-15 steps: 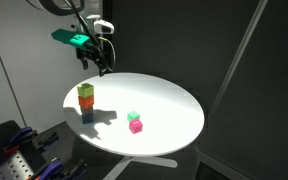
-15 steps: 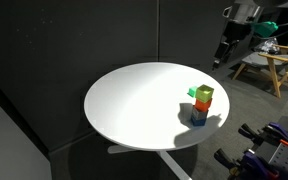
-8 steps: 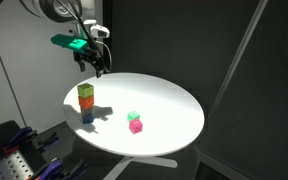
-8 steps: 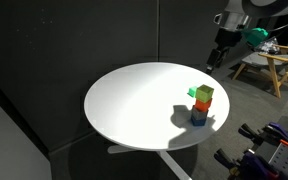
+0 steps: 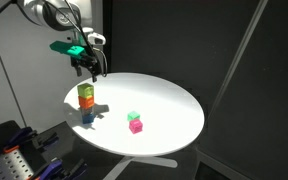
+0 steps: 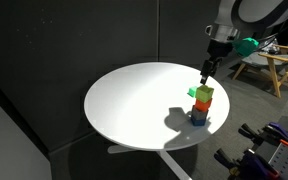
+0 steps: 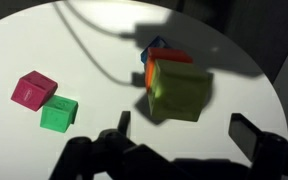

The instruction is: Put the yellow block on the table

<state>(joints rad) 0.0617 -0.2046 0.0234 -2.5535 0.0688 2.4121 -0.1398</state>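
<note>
The gripper is hanging open and empty, having drifted in over the last second to hover at the yellow block's twelve o'clock. That block is still topping the stack, not yet grasped. The table is showing no containers.

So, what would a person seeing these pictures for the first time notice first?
Most striking is the small tower near the edge of the round white table: the yellow block on an orange-red cube on a grey cube on a blue cube. The gripper hovers open just above it. Away from the tower, a pink cube and a mint-green cube sit side by side.
</note>
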